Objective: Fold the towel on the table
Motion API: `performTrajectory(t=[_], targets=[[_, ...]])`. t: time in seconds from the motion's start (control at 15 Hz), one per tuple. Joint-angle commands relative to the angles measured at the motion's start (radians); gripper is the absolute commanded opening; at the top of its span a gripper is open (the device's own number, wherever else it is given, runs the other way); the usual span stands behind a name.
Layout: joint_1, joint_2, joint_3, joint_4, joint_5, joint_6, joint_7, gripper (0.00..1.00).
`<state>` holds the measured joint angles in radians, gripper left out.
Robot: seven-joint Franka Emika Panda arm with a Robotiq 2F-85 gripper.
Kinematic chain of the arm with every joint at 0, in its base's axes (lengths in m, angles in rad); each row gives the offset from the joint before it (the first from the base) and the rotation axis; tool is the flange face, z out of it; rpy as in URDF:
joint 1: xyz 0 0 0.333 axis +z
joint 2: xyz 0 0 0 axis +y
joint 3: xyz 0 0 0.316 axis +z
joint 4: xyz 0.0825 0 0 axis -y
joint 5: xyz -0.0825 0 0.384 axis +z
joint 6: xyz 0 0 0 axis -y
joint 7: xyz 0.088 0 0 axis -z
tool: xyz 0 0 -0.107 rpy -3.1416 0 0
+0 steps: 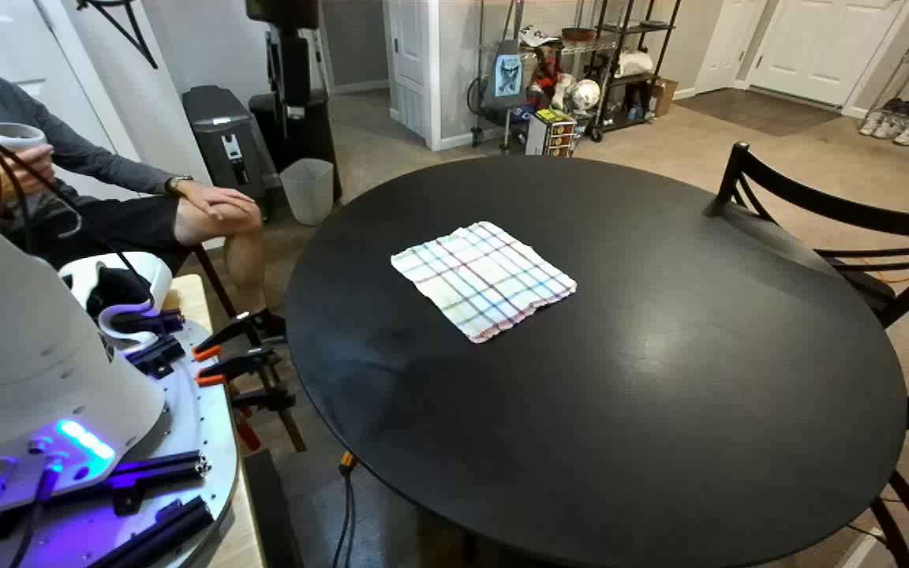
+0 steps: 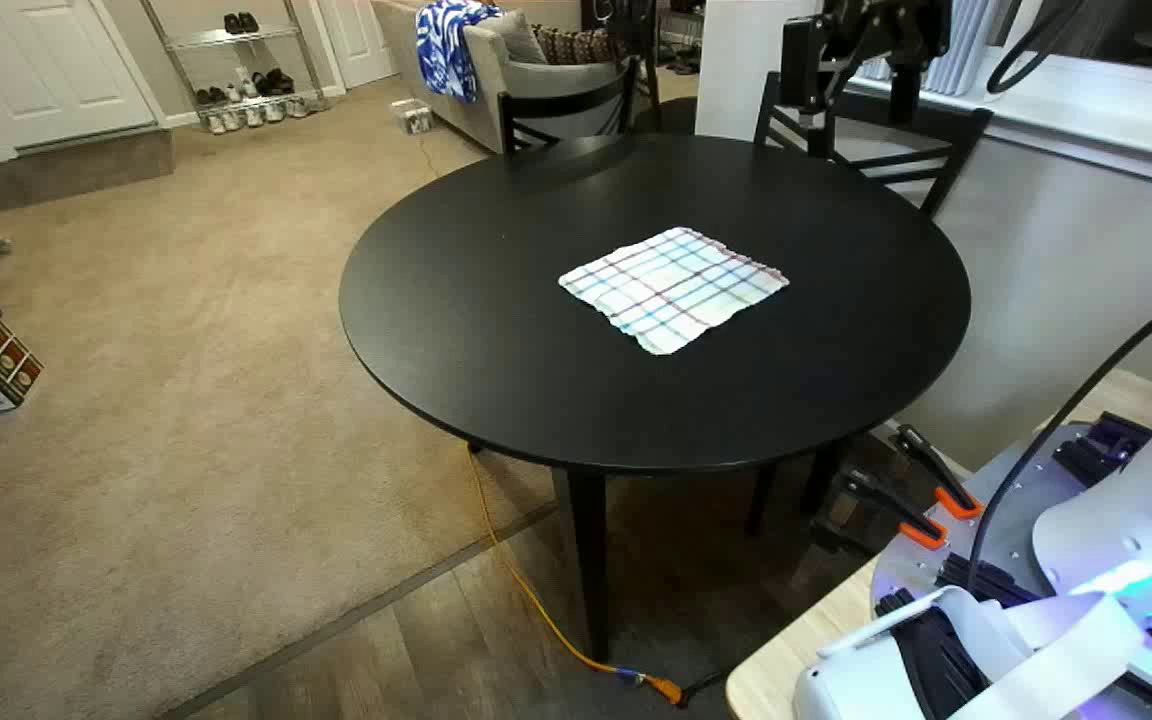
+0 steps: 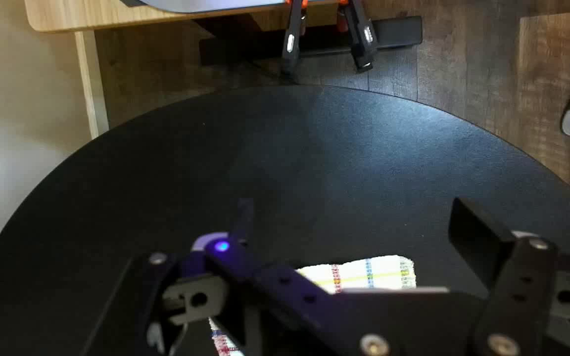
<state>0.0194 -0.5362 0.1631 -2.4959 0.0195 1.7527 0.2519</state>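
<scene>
The white plaid towel (image 1: 486,280) lies flat and unfolded on the round black table (image 1: 660,410), nearly square, so I get no long axis to work from. What counts is its edge facing the arm's base (image 2: 1136,520): in my wrist view it shows partly behind my Robotiq gripper (image 3: 352,220), running close to parallel with the line from finger to finger. The jaws stand wide apart, well above the towel, holding nothing. In both exterior views the gripper hangs toward the base's side, so I judge the reach is outward and down. I'd guess a wrist turn helps too, letting me pinch across that edge rather than bunch it.
</scene>
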Motion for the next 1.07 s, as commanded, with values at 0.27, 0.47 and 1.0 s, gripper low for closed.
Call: performTrajectory(t=[0.27, 0.47, 1.0], targets=[[0.012, 0.001, -0.01, 0.001, -0.005, -0.001, 0.005, 1.0], [0.012, 0.001, -0.01, 0.001, -0.005, -0.001, 0.005, 1.0], [0.038, 0.157, 0.021, 0.108, -0.01, 0.1, -0.001, 1.0]])
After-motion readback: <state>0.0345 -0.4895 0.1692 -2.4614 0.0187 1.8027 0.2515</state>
